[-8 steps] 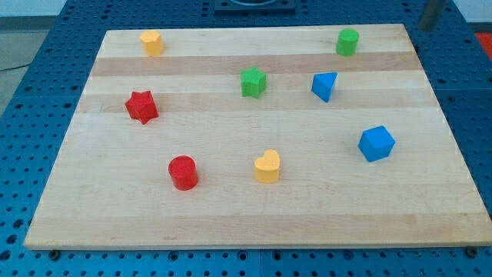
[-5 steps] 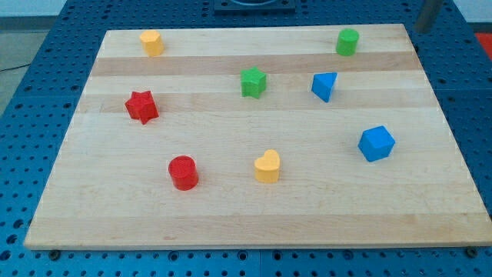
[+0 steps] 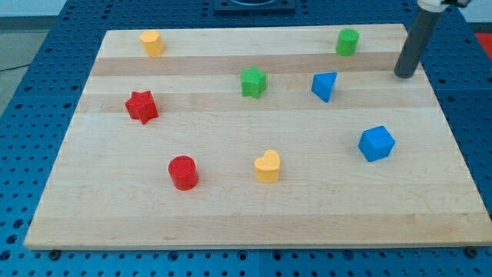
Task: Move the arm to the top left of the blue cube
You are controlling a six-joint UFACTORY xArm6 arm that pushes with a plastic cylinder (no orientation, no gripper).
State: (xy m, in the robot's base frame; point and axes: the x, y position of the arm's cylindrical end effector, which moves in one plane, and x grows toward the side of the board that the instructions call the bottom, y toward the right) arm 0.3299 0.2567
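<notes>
Now, notes as logged from the remote station:
Tip: my tip (image 3: 403,75) sat on the wooden board (image 3: 231,208) near its right edge, toward the view's top right, touching no block.
End effector: bare dark rod, no jaws to open or shut, nothing held.
Blue cube: the blue cube (image 3: 376,143) lay at the view's right, below the tip and slightly to its left, well apart from it.
Tip versus cube: tip stood above and a little right of the cube.
Nearest neighbours: a blue wedge-like block (image 3: 324,85) lay left of the tip; a green cylinder (image 3: 347,41) sat up and left of it.
Middle: green star-like block (image 3: 253,81).
Left side: yellow block (image 3: 152,42) at top, red star (image 3: 141,106) below it.
Lower row: red cylinder (image 3: 183,172) and yellow heart (image 3: 267,166), apart from each other.
</notes>
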